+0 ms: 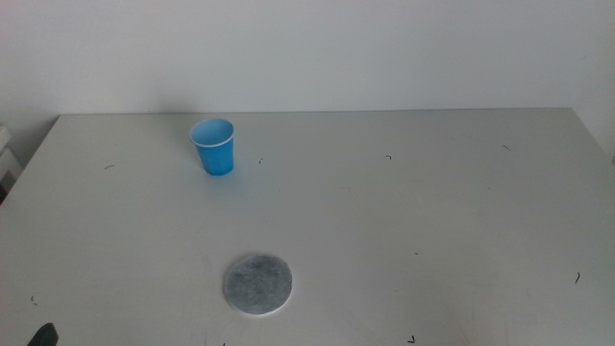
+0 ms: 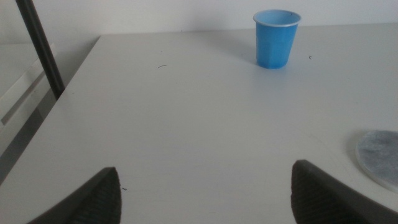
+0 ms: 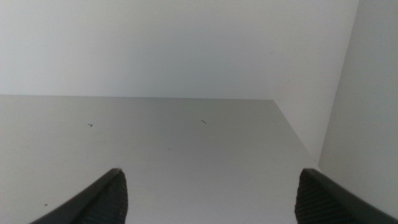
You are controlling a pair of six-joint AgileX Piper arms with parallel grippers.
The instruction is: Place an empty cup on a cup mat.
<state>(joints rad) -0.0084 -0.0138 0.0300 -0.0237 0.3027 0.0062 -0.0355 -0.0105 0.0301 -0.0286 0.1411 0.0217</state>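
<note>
A: Which step is it now?

B: I think the very first one. The cup [image 1: 213, 145] stands upright near the far side of the table [image 1: 432, 221], well apart from the cup mat [image 1: 258, 284] near the front edge. Nothing holds it.

A: And the grippers?

B: The left gripper [image 2: 205, 193] is wide open and empty, facing the cup. The right gripper [image 3: 208, 196] is also wide open, empty, waiting.

A: The next move?

B: Probably the left gripper must reach forward and close around the cup wall gently.
</note>
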